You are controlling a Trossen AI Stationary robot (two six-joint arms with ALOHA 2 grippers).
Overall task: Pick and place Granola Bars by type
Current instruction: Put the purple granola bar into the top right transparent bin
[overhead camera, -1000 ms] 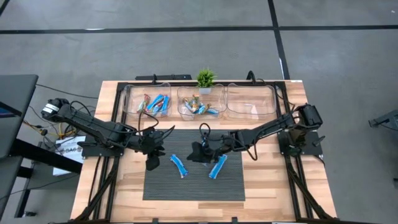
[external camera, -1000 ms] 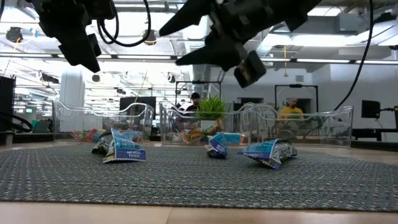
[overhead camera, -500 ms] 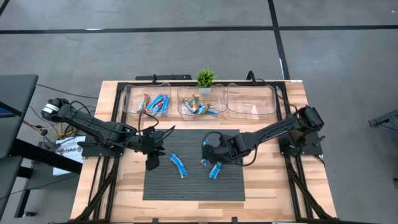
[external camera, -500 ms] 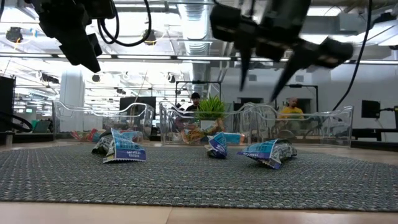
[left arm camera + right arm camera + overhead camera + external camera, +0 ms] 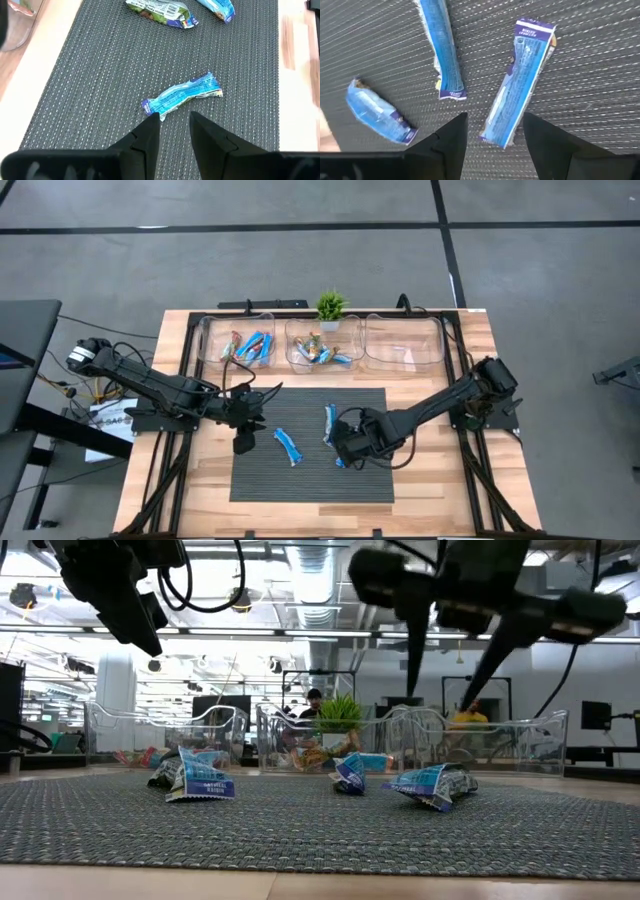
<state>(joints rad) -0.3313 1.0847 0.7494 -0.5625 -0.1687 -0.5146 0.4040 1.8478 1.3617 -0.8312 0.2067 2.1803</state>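
Three blue granola bars lie flat on the dark mat (image 5: 310, 480). My right gripper (image 5: 494, 116) hangs open above the mat, fingers pointing down; the near end of one blue bar (image 5: 524, 82) lies below the gap between them, untouched. A second blue bar (image 5: 440, 47) and a third (image 5: 377, 112) lie beside it. My left gripper (image 5: 173, 115) is open too and hovers over the mat's left part, just short of a blue bar (image 5: 182, 94). In the high view my right gripper (image 5: 345, 448) covers most of its bar (image 5: 343, 462).
Three clear bins stand along the table's far side: the left bin (image 5: 235, 345) and middle bin (image 5: 320, 350) hold blue and multicoloured bars, while the right bin (image 5: 405, 345) shows none. A small green plant (image 5: 331, 307) stands behind them. People show in the room beyond.
My right gripper has moved to the right and lower, across the mat, and has turned so its fingers point down over the right-hand blue bar. The three bars on the mat lie where they were.
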